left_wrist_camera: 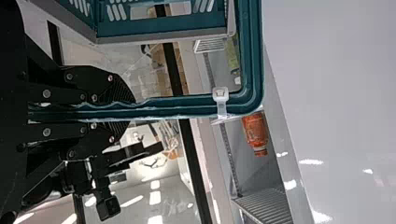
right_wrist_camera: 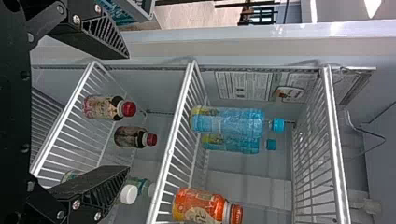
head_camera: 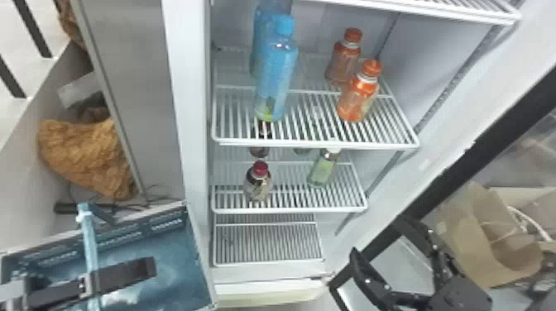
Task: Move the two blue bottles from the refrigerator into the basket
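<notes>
Blue bottles: the front one (head_camera: 276, 76) and the rear one (head_camera: 260, 45) both stand upright on the refrigerator's (head_camera: 188, 124) upper shelf (head_camera: 314, 145), toward its left side in the head view. The rear one is just behind the front one (the two overlap from there), and both have blue caps.
Basket: the teal basket (head_camera: 136, 238) is at the lower left of the head view, outside the refrigerator and beside its left wall.
Left gripper: the left gripper (head_camera: 120, 276) is at the basket, its fingers clamped on the handle (the left wrist view shows the handle pinched between them).
Right gripper: the right gripper (head_camera: 378, 235) is at the lower right of the head view, fingers wide apart with nothing between them, facing the shelves and well apart from the blue bottles.
Orange bottles: a front orange bottle (head_camera: 358, 97) and a back orange bottle (head_camera: 343, 60) stand to the right of the blue ones, on the same shelf.
Lower shelf: the lower shelf (head_camera: 289, 210) carries a red-capped bottle (head_camera: 258, 184), with another dark bottle (head_camera: 259, 151) behind it, and a pale green bottle (head_camera: 323, 169) to the right.
Paper bag: an open brown paper bag (head_camera: 492, 248) is at the far right.
</notes>
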`<act>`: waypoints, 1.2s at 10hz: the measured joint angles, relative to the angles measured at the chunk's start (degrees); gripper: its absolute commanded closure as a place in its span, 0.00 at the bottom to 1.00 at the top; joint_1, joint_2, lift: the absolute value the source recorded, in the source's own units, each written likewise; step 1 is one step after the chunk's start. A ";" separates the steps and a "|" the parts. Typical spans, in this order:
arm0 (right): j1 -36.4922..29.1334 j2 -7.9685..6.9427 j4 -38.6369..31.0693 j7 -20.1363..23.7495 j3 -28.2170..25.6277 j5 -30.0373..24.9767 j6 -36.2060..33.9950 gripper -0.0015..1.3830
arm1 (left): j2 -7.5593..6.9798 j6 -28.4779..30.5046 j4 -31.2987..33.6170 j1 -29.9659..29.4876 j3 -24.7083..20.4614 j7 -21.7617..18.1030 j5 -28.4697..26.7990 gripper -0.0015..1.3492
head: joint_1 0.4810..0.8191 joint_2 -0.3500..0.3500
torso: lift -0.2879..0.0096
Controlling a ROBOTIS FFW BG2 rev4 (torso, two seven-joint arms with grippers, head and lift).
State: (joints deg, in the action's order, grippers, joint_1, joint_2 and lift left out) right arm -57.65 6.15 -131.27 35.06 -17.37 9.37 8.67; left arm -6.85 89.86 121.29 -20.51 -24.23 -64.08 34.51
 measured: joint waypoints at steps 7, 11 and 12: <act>0.12 0.17 -0.02 -0.03 0.24 -0.02 0.05 0.15 | 0.25 0.00 0.00 -0.15 -0.26 0.19 0.45 0.89 | 0.63 0.21 | 0.93; 4.13 0.38 -1.51 -0.26 0.90 -0.13 -1.42 0.15 | 0.33 0.00 0.00 -0.18 -0.25 0.46 0.81 0.89 | 0.63 0.24 | 0.93; 6.01 0.33 -1.74 -0.33 1.02 -0.68 -1.88 0.15 | 0.38 0.00 0.00 -0.19 -0.23 0.58 0.85 0.89 | 0.63 0.25 | 0.93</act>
State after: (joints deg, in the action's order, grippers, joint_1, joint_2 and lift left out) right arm -51.64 6.49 -133.01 34.74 -16.35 8.69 6.80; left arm -6.47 89.86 121.29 -20.70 -24.46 -63.50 35.35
